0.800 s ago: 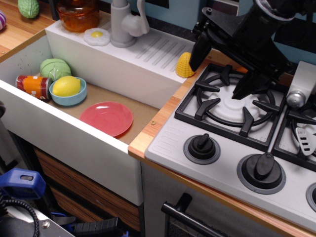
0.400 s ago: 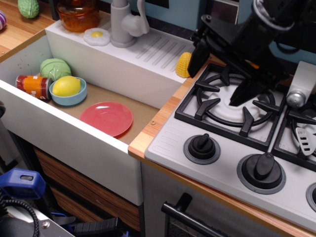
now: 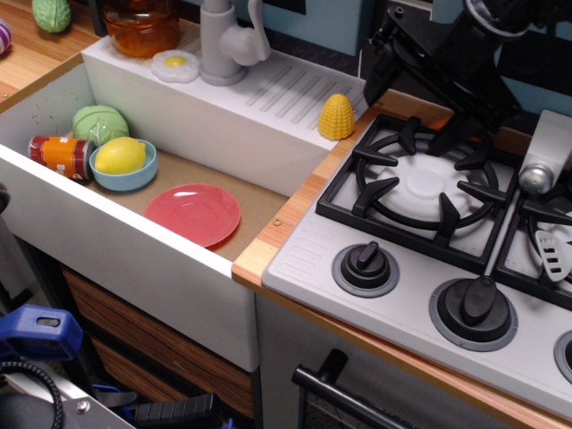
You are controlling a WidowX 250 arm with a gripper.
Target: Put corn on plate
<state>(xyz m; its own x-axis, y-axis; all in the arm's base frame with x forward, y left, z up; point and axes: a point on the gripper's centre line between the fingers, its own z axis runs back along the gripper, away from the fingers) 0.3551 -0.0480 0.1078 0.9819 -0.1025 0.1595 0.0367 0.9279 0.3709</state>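
The yellow corn (image 3: 337, 117) stands upright on the back right corner of the white sink's drainboard, next to the stove. The red-pink plate (image 3: 193, 214) lies flat and empty on the sink floor, in front and to the left of the corn. My black gripper (image 3: 407, 118) hangs open and empty above the stove's back left burner, to the right of the corn and a little above it, not touching it. One finger (image 3: 376, 73) is just up and right of the corn.
A light-blue bowl (image 3: 123, 170) holding a yellow lemon (image 3: 120, 155), a green cabbage toy (image 3: 99, 123) and an orange can (image 3: 61, 155) sit at the sink's left. A faucet (image 3: 222, 40) and fried-egg toy (image 3: 175, 64) stand behind. The burner grate (image 3: 420, 189) and a silver utensil (image 3: 547, 154) are on the right.
My gripper has drawn back, away from the corn, which now shows in full. The corn and plate have not moved.
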